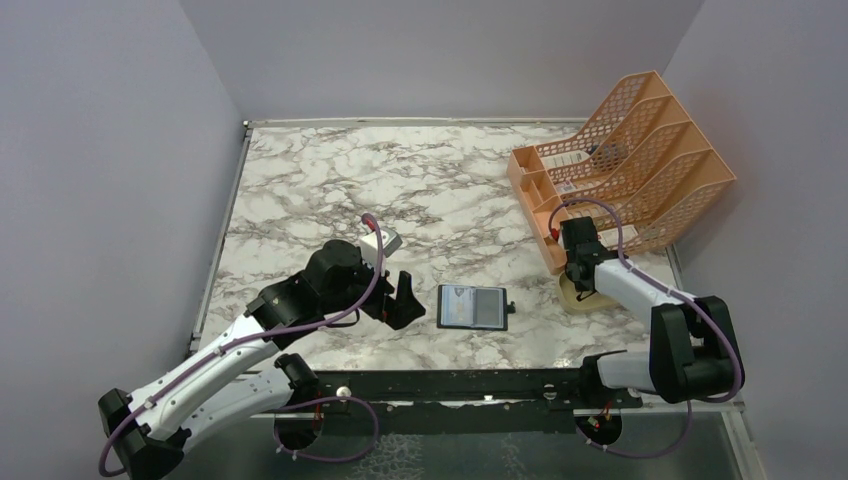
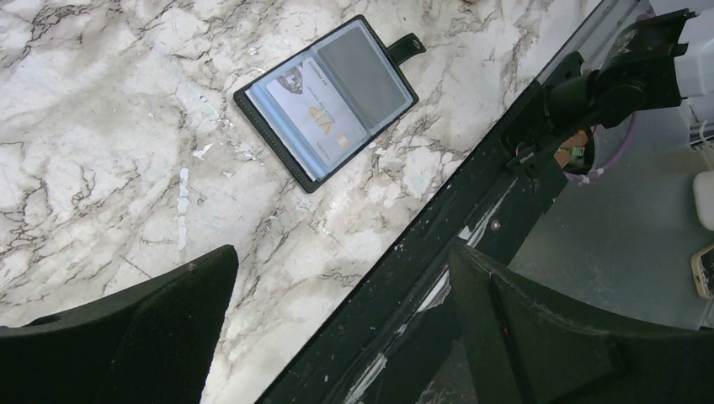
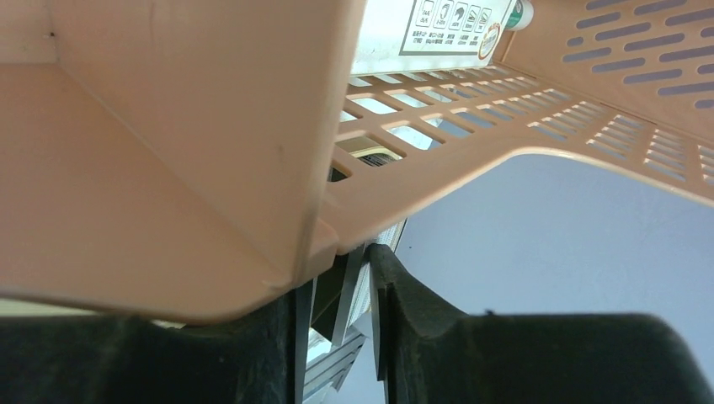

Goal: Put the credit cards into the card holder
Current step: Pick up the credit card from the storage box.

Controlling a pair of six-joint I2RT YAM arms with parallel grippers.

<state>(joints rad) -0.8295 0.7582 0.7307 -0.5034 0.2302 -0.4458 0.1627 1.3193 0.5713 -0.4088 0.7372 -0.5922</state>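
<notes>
The black card holder [image 1: 486, 309] [image 2: 367, 74] lies open on the marble, its snap tab to the right. A pale credit card [image 1: 458, 305] [image 2: 307, 114] sits in its left pocket. My left gripper [image 1: 405, 298] [image 2: 341, 257] hovers open and empty just left of the holder, over the marble. My right gripper [image 1: 578, 285] [image 3: 341, 278] reaches down at the tan dish [image 1: 572, 298], under the orange rack's corner. Its jaws stand narrow with no cards between them. Strips of the table's edge rail show between the jaws.
The orange mesh file rack [image 1: 625, 160] [image 3: 168, 126] stands at the back right, pressing close over my right fingers. White printed boxes [image 3: 446, 25] lie in it. The black front rail [image 2: 438, 244] runs along the near table edge.
</notes>
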